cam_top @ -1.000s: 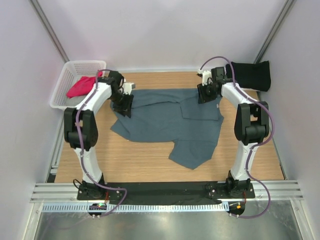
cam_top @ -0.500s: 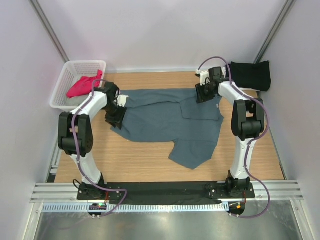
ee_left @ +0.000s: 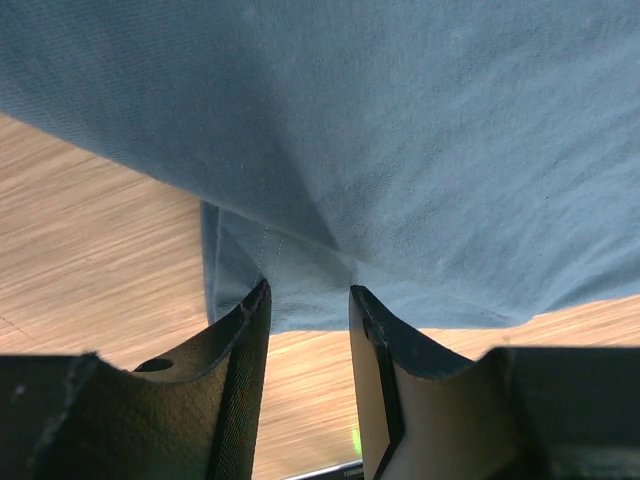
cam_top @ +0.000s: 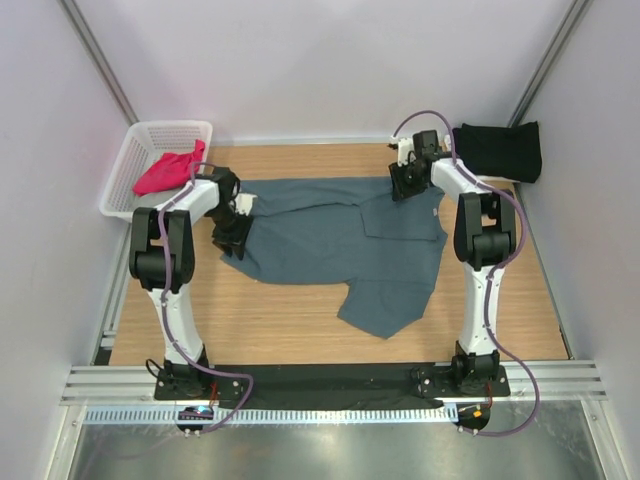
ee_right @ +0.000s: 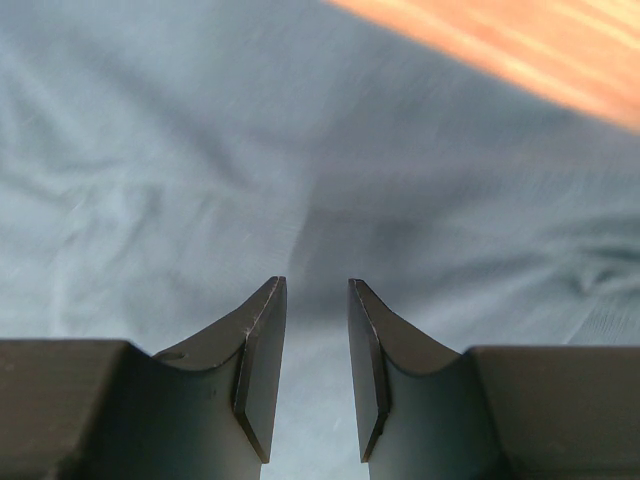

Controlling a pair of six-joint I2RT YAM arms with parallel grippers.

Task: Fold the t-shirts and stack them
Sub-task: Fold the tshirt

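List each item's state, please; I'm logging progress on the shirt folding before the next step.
blue-grey t-shirt: spread on the table, rumpled
black t-shirt: folded, far right corner
magenta t-shirt: crumpled in the basket
basket: upright, holding the magenta t-shirt
left gripper: part open at the blue-grey t-shirt's edge
right gripper: part open over the blue-grey t-shirt

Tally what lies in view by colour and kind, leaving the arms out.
Slate blue-grey t-shirt: 1
Black t-shirt: 1
Magenta-pink t-shirt: 1
White mesh basket: 1
Total: 4
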